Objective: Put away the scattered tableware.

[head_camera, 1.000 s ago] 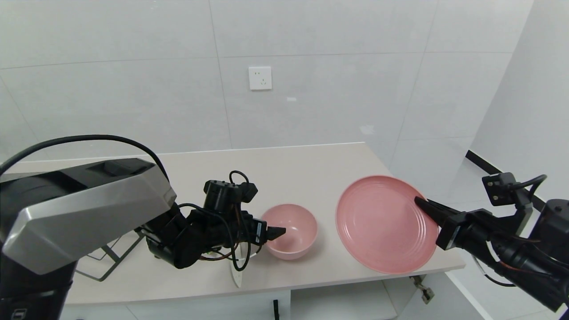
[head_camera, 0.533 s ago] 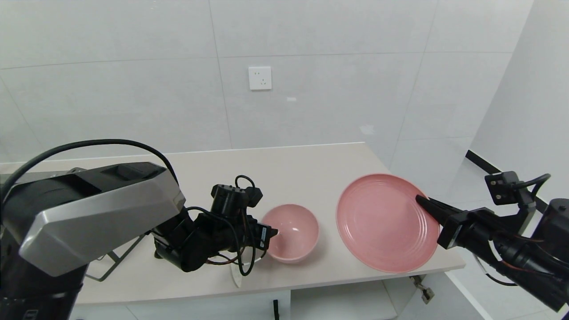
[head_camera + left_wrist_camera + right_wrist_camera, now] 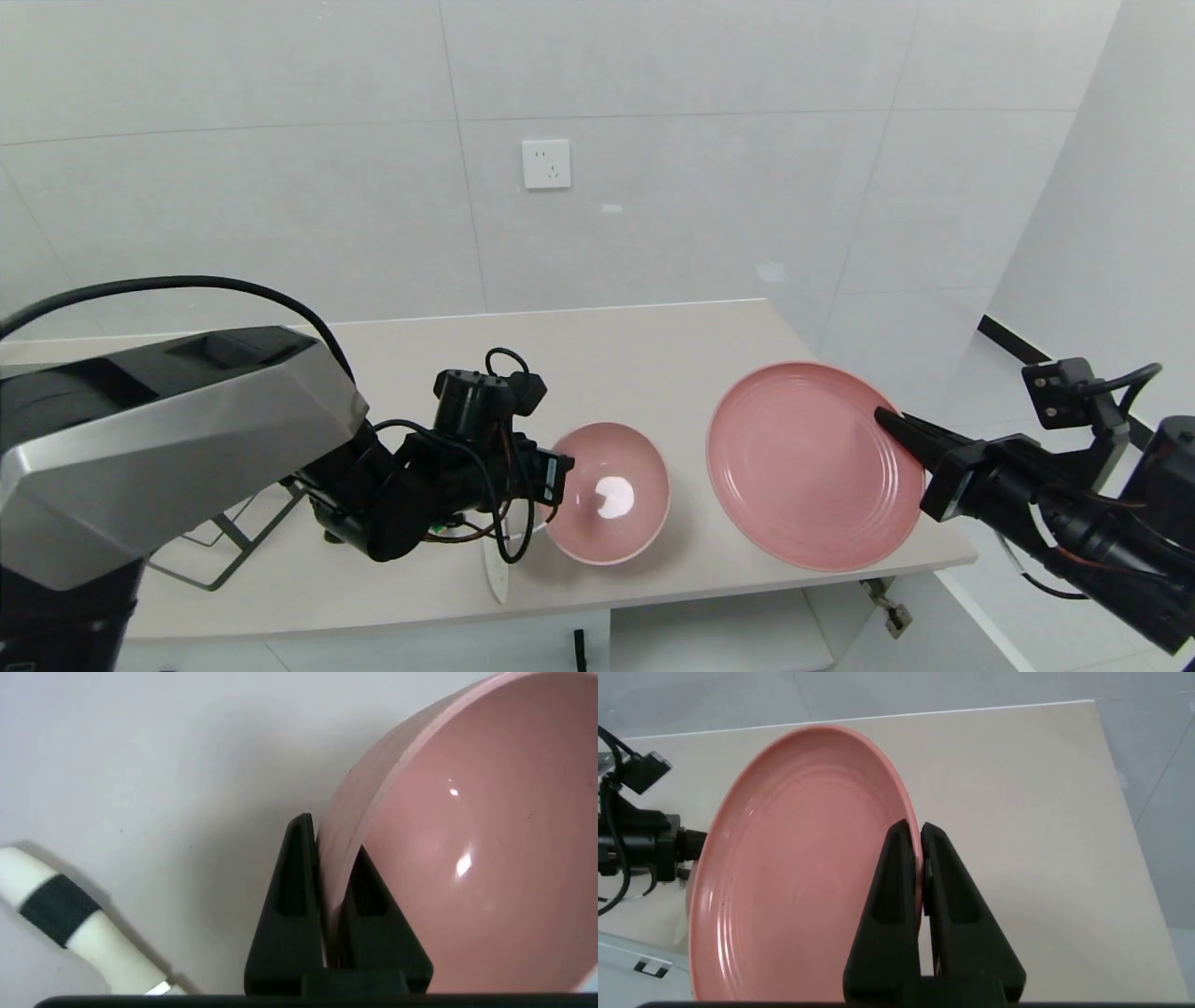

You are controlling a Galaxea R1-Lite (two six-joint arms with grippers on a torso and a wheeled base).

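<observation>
- Beige countertop (image 3: 616,350) against a white tiled wall, with a white wall socket (image 3: 546,163) above it.
- Left gripper (image 3: 327,854): black fingers pinched on the rim of a round pink plastic bowl (image 3: 607,495), one finger inside the wall, one outside. Grip sits on the bowl's left side.
- Bowl is tipped, its opening turned up and toward the near side, near the counter's front edge at mid-counter.
- Just beside the left gripper, a white utensil handle with a black band (image 3: 65,915) lies flat on the counter, apart from the bowl.
- Right gripper (image 3: 921,845): black fingers shut on the right rim of a large round pink ridged plate (image 3: 803,467).
- Plate is tilted, its face toward the left arm, at the counter's right end, apart from the bowl. Contact between its lower edge and the counter: cannot tell.
- Dark wire rack (image 3: 215,551) on the counter's left, behind the left arm.
</observation>
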